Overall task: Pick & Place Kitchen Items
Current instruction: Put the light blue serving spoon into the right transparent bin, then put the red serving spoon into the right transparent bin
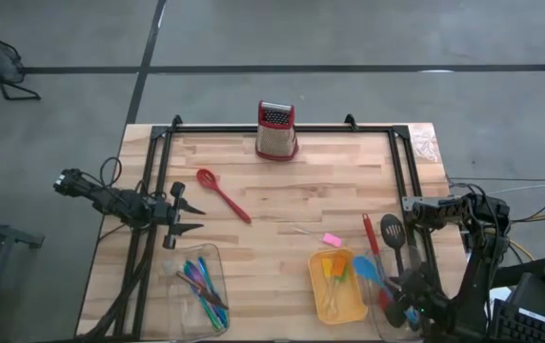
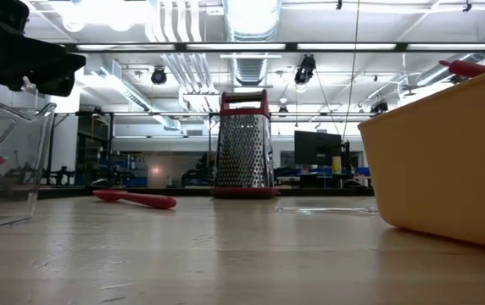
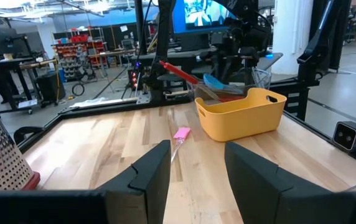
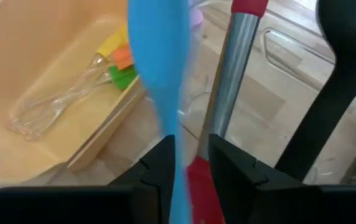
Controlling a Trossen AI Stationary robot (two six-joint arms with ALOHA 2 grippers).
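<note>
1. High view. We see the left gripper point(image 1: 189, 217) hovering at the table's left side, its fingers spread with nothing between them. A red spoon point(image 1: 221, 193) lies on the bare wood just beside it. The right gripper point(image 1: 393, 289) reaches into the clear tray at the right front corner, among a blue spatula point(image 1: 366, 272), a black spoon point(image 1: 393, 232) and a red-handled utensil point(image 1: 370, 232). Coloured sticks point(image 1: 202, 284) lie in a second clear tray point(image 1: 217, 255) at the left front. A pink piece point(image 1: 332, 239) sits just behind the orange tray point(image 1: 318, 278). The grater point(image 1: 275, 130) stands at the far edge.

2. Low view. We see the red spoon lying flat, near the upright grater.

3. Left wrist view. We see the parted fingers point(image 3: 153, 171) framing the pink piece on the wood.

4. Right wrist view. We see the fingers point(image 4: 231, 163) either side of the blue spatula's handle; whether they pinch it, we cannot tell.
</note>
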